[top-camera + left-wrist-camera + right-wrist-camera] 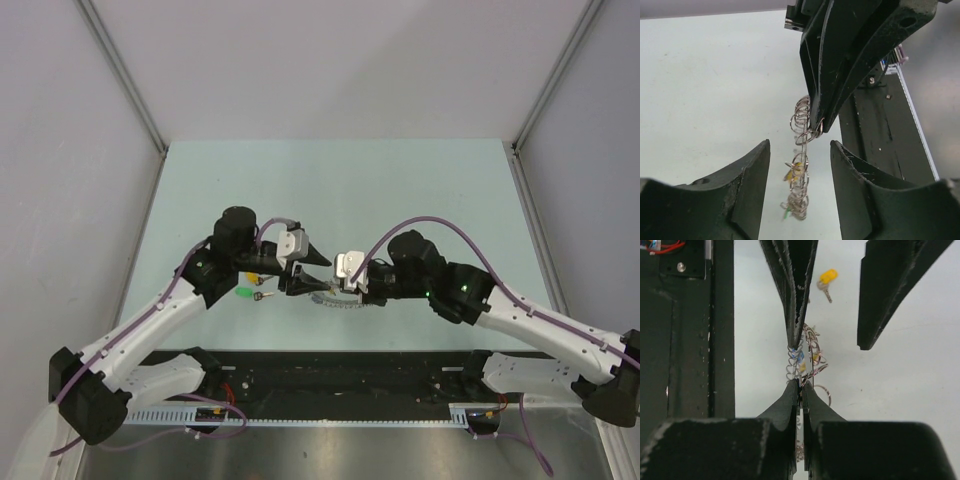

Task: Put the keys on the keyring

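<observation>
I am seeing the right gripper [800, 386] clamping the keyring [801, 115] near the table [400, 180] edge at 6 o'clock, open surface at 12; the left gripper [800, 145] is standing apart around it, a yellow key [827, 277] lying loose at 9

The left arm [140, 325] and right arm [545, 325] have white links, black joints, purple cables [440, 222]. Their fingers [740, 200] are matte black, tapered, scuffed.

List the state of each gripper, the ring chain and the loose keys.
left gripper: open, straddling the ring chain
right gripper: shut on the ring chain
ring chain: pinched, some coloured keys threaded on it
yellow key: loose on the table
green key: loose on the table
</observation>
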Tool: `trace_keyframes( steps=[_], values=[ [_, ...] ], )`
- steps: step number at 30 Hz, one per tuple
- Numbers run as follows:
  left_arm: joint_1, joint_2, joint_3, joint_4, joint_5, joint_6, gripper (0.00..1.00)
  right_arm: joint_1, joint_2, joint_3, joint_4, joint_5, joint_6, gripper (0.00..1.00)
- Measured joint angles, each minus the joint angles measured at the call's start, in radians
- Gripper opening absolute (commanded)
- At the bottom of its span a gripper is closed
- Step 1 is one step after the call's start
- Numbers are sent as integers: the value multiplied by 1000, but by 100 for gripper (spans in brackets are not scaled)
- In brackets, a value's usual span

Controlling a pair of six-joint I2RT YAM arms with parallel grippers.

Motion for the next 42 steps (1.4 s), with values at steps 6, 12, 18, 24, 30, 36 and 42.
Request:
trace_keyframes(
  steps=[6, 12, 18, 24, 30, 36, 42],
  values=[
    [0, 18, 21, -44, 48, 42, 52, 33, 9, 11, -56, 7, -22, 0],
    [-14, 57, 28, -58, 77, 53, 47, 48, 12, 25, -74, 8, -31, 0],
    [-63, 90, 41, -100, 77, 89, 38, 53, 22, 25, -81, 10, -31, 0],
    [-74, 99, 48, -111, 76, 99, 32, 53, 23, 25, -86, 11, -31, 0],
    [-79, 114, 65, -139, 66, 117, 33, 54, 23, 25, -87, 15, -31, 0],
    [-79, 115, 69, -161, 53, 126, 29, 55, 23, 25, -87, 16, -31, 0],
    [-79, 115, 75, -175, 48, 140, 20, 55, 19, 25, -90, 18, -30, 0]
  ],
)
